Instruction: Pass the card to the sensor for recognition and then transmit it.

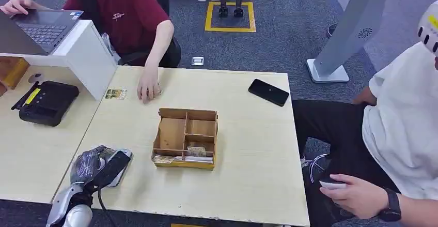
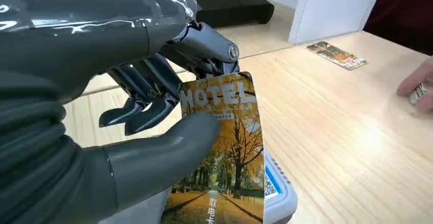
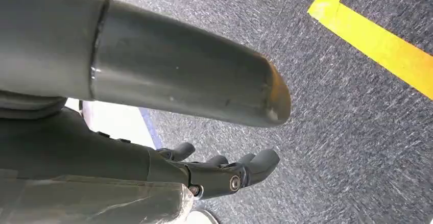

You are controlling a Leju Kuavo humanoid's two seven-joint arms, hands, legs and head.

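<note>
The left hand [image 2: 153, 132] is gripping a hotel key card [image 2: 224, 152], its thick thumb pressing on the printed face, an autumn tree avenue under the word HOTEL, while the darker fingers [image 2: 148, 106] are curling behind it. The card is hanging just above a light grey card sensor [image 2: 278, 193], whose rounded corner and blue mark are peeking out under the card's edge; whether the two are touching is hard to tell. In the head view that hand [image 1: 98, 165] is hovering at the near left corner of the pale wooden table [image 1: 253, 160], over the sensor [image 1: 121, 170].

The right hand [image 3: 224, 170] is hanging over grey carpet beside a yellow floor line [image 3: 378, 43], holding nothing, with its fingers loosely apart.

A wooden divided box [image 1: 186, 138] is sitting mid-table with cards lying in its near compartments. Another hotel card [image 1: 115, 93] is lying flat near the far edge, just beside the hand of a person in a maroon shirt [image 1: 149, 88]. A black phone [image 1: 268, 92] is resting toward the far right corner. A person in a white shirt [image 1: 356, 193] is sitting at the right, holding a small pale object.
</note>
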